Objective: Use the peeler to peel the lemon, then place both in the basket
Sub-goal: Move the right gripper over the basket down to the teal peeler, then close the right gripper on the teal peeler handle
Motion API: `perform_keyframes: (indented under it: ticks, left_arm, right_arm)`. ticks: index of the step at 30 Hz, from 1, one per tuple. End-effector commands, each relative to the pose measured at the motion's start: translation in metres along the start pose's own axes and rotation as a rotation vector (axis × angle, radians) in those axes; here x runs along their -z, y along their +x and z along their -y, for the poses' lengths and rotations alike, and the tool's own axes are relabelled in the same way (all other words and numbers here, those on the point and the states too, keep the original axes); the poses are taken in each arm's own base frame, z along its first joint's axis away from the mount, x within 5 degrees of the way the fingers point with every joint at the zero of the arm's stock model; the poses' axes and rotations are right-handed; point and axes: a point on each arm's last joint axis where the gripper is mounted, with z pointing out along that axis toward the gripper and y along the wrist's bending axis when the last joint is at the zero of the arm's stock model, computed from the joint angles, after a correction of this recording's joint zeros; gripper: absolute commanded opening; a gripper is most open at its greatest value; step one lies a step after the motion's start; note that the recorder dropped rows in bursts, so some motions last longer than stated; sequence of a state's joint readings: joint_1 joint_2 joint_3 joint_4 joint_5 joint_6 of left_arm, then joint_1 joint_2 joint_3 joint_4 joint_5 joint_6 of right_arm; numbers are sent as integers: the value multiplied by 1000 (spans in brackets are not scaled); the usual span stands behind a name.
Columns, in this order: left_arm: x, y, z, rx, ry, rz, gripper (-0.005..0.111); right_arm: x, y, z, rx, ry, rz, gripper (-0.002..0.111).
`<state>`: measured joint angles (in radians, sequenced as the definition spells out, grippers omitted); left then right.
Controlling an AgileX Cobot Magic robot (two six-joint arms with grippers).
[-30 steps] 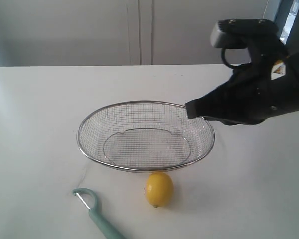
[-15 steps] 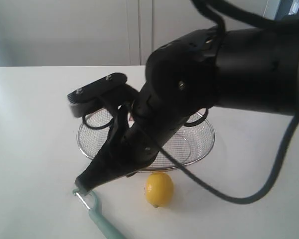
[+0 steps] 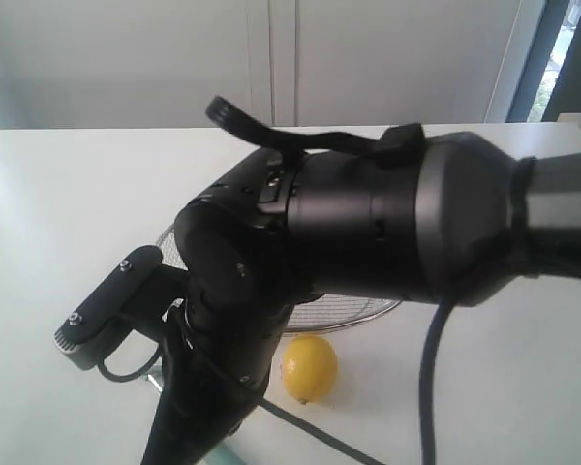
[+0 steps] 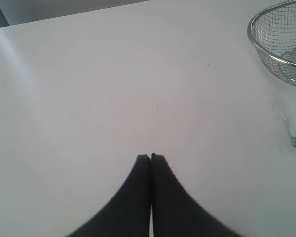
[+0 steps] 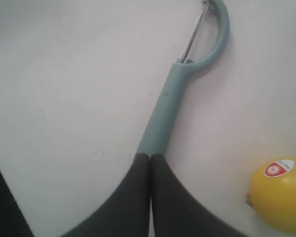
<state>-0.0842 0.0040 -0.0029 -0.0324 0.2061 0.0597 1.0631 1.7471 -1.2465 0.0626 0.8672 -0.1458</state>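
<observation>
The right gripper (image 5: 150, 157) hung with its jaws pressed together and empty over the handle end of the peeler (image 5: 164, 116), apparently lining up for a pick. The lemon (image 5: 281, 200) lay just beside the peeler, near the basket (image 4: 259, 47). The left gripper (image 4: 151, 157), also closed and empty, hovered over bare table (image 4: 89, 98), out of the way.

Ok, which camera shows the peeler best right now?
The right wrist view: teal handle, hooked head and blade of the peeler all show clearly. The left wrist view catches only a teal sliver; in the exterior view the right arm hides nearly all of it.
</observation>
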Motion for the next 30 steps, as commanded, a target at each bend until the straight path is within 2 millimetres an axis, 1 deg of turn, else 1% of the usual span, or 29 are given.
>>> perform_keyframes:
  ticks: [1,3,9,14,17,21,23,26,30]
  left_arm:
    - [0,1,0,7,-1,-2,0]
    - [0,1,0,7,-1,-2,0]
    - [0,1,0,7,-1,-2,0]
    - [0,1,0,7,-1,-2,0]
    - [0,1,0,7,-1,-2,0]
    - [0,1,0,7,-1,-2,0]
    - [0,1,0,7,-1,-2,0]
    - [0,1,0,7,-1,-2,0]
    - [0,1,0,7,-1,-2,0]
  right_arm:
    - [-12,-2,-1,-98,-11,-36,0]
    - [-16,-2,-1,-187,-9,-44,0]
    - [-28,-5,0,-188,-7,-54,0]
    - [-33,-9,1,-175,-5,-17,1]
    - [-33,-12,1,-171,-2,18,10]
    - [-34,-13,2,-169,1,35,32]
    - [-37,-13,2,-155,1,27,42]
    - [-46,-12,3,-142,9,6,49]
    - [-57,-11,4,-136,15,-15,49]
